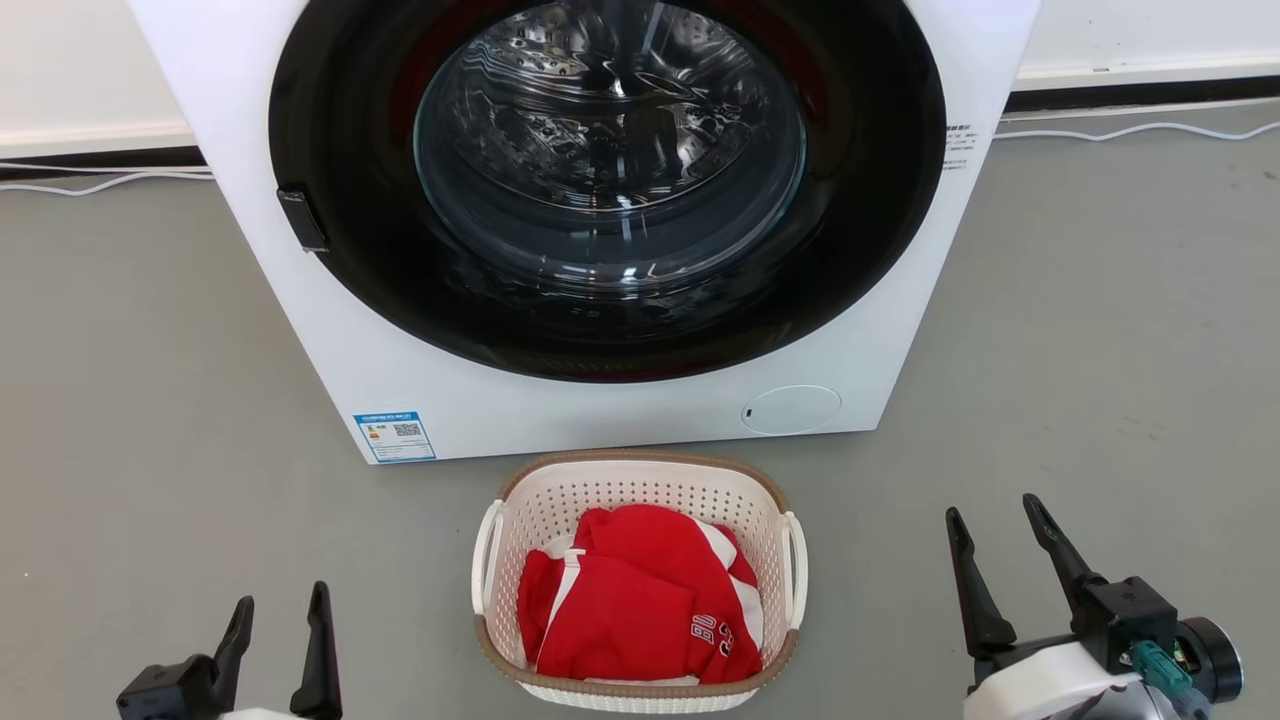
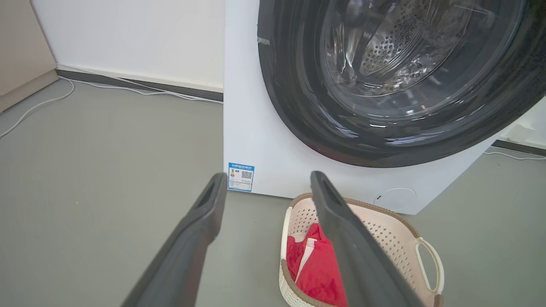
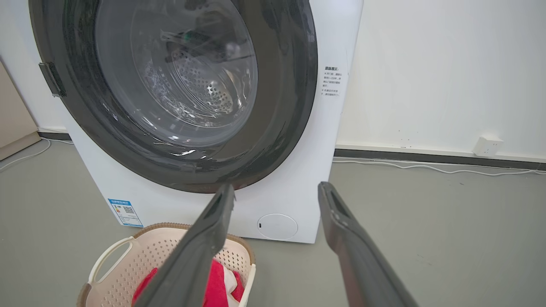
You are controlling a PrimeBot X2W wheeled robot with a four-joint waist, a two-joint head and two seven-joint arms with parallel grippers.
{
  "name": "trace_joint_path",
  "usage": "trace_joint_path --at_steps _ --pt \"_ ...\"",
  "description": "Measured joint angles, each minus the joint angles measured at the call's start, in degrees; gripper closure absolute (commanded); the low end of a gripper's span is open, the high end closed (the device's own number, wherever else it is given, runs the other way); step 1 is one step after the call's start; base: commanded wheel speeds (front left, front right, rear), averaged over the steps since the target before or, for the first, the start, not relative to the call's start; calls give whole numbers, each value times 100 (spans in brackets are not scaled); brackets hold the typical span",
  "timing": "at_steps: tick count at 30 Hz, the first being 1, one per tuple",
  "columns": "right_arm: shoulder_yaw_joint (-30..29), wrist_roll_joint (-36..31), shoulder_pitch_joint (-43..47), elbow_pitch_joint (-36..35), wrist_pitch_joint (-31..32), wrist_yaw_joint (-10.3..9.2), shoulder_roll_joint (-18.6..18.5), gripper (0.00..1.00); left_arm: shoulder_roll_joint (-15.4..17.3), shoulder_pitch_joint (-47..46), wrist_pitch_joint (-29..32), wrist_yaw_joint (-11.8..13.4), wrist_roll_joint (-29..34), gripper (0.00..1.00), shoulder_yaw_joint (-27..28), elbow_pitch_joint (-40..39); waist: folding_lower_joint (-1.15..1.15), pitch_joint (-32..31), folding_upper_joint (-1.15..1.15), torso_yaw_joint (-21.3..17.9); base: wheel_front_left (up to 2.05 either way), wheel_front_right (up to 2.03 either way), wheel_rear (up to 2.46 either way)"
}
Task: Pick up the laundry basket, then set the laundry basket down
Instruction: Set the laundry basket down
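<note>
Laundry basket [image 1: 620, 492] standing upright on the grey floor [image 1: 150, 450].
Cream-white perforated plastic, rounded-rectangular, with a brown woven-look rim and a white loop handle on each side; it sits just in front of the washing machine [image 1: 600, 410], a crumpled red-and-white garment [image 1: 630, 600] inside.

Cream perforated laundry basket [image 1: 640, 495] with brown rim, red-and-white garment [image 1: 640, 600], white washing machine [image 1: 420, 370].

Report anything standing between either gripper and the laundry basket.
Nothing visible does. Only grey floor lies between the open left gripper, the open right gripper and the laundry basket; the washing machine stands behind it, outside both paths.
</note>
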Motion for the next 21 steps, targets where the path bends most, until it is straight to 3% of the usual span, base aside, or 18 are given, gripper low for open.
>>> trace_joint_path --at_steps 21 --pt "27 91 77 -177 0 0 9 0 -193 39 0 -243 426 0 301 129 0 62 0 -165 0 0 0"
